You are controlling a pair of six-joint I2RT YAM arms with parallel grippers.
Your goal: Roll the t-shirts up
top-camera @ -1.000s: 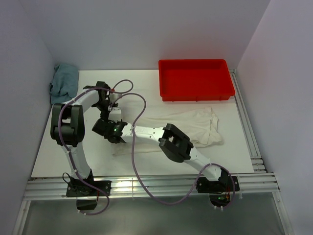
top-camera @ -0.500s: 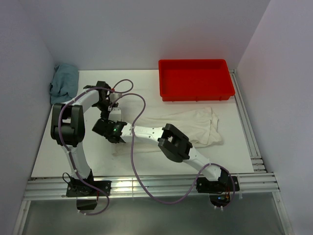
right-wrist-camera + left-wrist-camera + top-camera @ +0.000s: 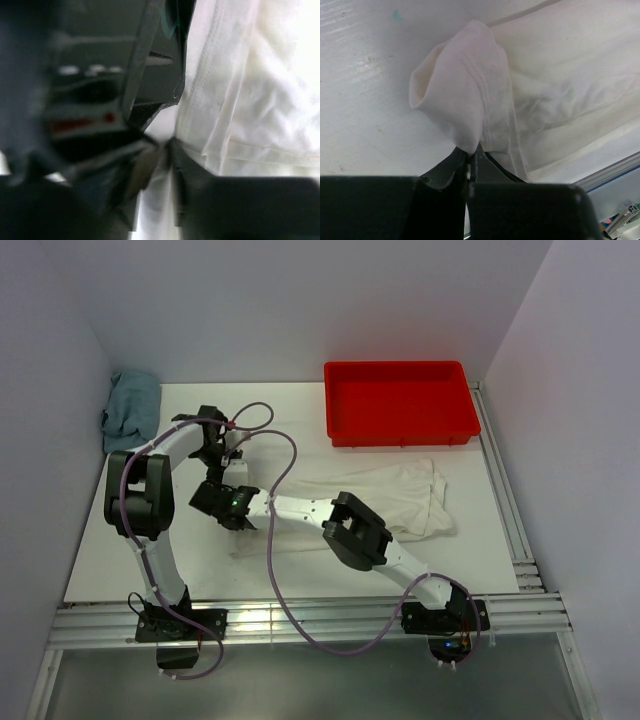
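A cream-white t-shirt (image 3: 400, 495) lies flat across the table in front of the red tray, its left end bunched under both grippers. My left gripper (image 3: 230, 475) is shut on a folded hem of the t-shirt (image 3: 465, 90), which stands up in a loop just above the jaws (image 3: 470, 160). My right gripper (image 3: 222, 510) sits right beside it, closing on the shirt's stitched edge (image 3: 210, 100). In the blurred right wrist view cloth runs between the fingers (image 3: 167, 150), and the left gripper's black body fills the upper left. A second, blue-green cloth garment (image 3: 130, 405) lies crumpled at the back left corner.
A red tray (image 3: 400, 430) stands at the back right, just beyond the shirt. White walls close in the left, back and right sides. Aluminium rails (image 3: 300, 625) run along the near edge, and purple cables loop over the arms.
Almost nothing. The right arm's elbow has edged slightly left, and the left gripper keeps its hold on the shirt's left end while the right one closes on it.
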